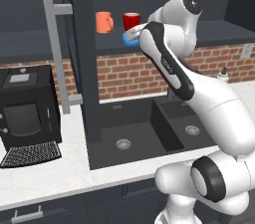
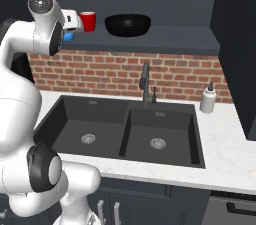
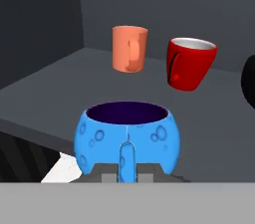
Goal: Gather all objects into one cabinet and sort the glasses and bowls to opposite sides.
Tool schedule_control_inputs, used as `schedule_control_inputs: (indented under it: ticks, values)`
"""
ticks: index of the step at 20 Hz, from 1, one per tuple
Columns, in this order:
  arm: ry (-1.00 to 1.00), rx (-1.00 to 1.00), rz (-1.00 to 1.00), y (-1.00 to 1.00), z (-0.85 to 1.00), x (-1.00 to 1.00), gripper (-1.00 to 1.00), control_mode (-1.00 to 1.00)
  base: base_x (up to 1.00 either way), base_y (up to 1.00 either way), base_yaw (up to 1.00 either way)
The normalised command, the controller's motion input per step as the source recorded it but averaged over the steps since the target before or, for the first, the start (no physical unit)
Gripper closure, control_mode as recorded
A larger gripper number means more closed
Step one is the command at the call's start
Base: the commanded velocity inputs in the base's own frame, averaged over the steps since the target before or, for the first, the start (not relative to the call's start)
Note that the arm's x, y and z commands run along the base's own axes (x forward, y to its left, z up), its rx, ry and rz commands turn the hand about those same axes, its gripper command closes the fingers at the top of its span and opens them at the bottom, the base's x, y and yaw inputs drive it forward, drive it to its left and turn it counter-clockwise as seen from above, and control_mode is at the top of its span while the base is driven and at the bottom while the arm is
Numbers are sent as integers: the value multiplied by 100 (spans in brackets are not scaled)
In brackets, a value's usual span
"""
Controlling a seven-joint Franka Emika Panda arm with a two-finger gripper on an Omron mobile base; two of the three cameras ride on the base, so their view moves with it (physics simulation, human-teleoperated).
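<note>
A squat blue vessel (image 3: 127,138) with a dark inside fills the lower hand view, and my gripper (image 3: 127,170) is shut on its handle. From the left base view the blue vessel (image 1: 130,40) hangs at the front edge of the cabinet shelf (image 1: 114,44), half hidden by my arm. Behind it on the shelf stand the orange mug (image 3: 129,49) and the red cup (image 3: 189,62). The wide black bowl (image 2: 128,24) sits to the right of the red cup (image 2: 88,21). The orange mug (image 1: 104,21) is leftmost.
The cabinet door (image 1: 84,54) stands open toward me, its grey bar handle (image 1: 55,49) on the left. A black coffee machine (image 1: 27,113) sits on the counter at left. Below are a double sink (image 2: 125,129), a faucet (image 2: 145,84) and a soap bottle (image 2: 208,99).
</note>
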Motion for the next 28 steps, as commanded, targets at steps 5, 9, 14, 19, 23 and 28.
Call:
schedule_control_inputs:
  ticks: [5, 9, 14, 19, 23, 28]
  values:
    - [-1, 0, 0, 1, 0, 17, 100, -100, 0, 0, 0]
    - [0, 0, 0, 4, 0, 3, 100, -100, 0, 0, 0]
    - [0, 0, 0, 12, -3, 0, 100, -100, 0, 0, 0]
    - [0, 0, 0, 12, -18, 4, 100, -100, 0, 0, 0]
    - [0, 0, 0, 1, -23, 12, 100, -100, 0, 0, 0]
    - [0, 0, 0, 0, -21, 20, 100, -100, 0, 0, 0]
